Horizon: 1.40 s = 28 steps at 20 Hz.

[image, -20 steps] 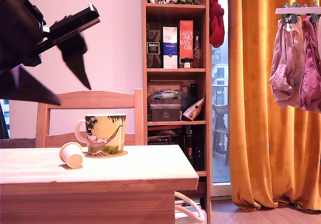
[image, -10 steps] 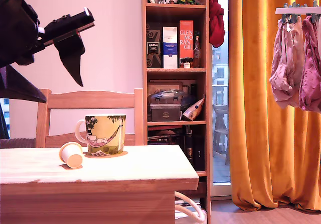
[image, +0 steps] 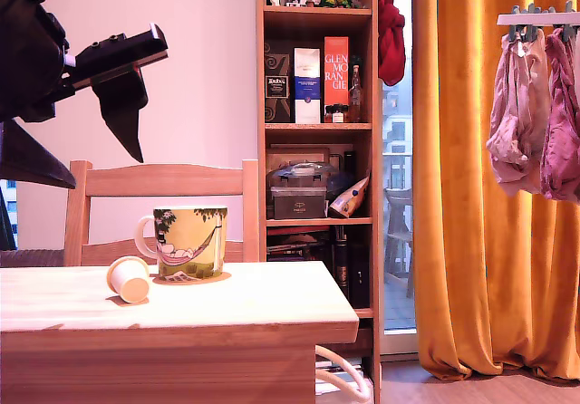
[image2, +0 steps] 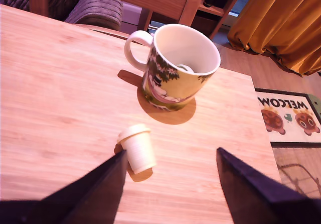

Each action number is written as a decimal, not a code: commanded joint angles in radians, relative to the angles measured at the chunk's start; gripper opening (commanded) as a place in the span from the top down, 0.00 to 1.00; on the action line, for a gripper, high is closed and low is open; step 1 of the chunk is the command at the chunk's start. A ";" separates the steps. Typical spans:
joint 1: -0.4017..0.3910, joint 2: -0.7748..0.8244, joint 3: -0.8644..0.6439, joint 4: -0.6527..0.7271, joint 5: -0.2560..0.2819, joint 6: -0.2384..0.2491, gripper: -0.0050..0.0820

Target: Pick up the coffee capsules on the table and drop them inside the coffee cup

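The table (image: 181, 309), a light wooden top with a thick plank edge, is cut off at the exterior view's left and bottom, and in the wrist view its near part is covered by two dark fingers. Behind it stands a slatted wooden chair (image: 163, 182), its seat hidden by the tabletop. A bookshelf (image: 317, 105) holds boxes and bottles; only one red carton's large lettering is readable. Orange curtains (image: 480, 168) fill the exterior view's right, and a doormat (image2: 288, 116) on the floor is clipped by the wrist frame's edge.

The arm's dark body is mostly out of frame at the exterior view's left. Its gripper (image: 86, 146) hangs high above the table, well apart from everything on it, fingers partly open with nothing between them; one finger (image: 122, 114) shows whole, the other is partly cropped.

The coffee cup (image2: 178, 66) stands upright near the table's far edge, white handle toward the exterior view's left. Something small and pale lies at its bottom, too little of it shown to name.

The coffee capsule (image2: 138, 147) lies tipped on its side on the table, just beside the cup on the handle side and nearer the camera, not touching it. In the wrist view its long axis runs roughly toward the cup, wide flat rim nearest it; in the exterior view the round end (image: 129, 280) faces the camera.
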 commanded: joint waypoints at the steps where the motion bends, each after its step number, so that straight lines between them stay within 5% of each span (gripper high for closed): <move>1: 0.006 0.017 -0.007 0.007 -0.003 0.008 0.35; 6: 0.066 0.121 -0.007 0.031 0.066 0.011 0.35; 14: 0.156 0.314 0.068 0.114 0.190 0.096 0.35; 28: 0.219 0.440 0.100 0.135 0.268 0.129 0.35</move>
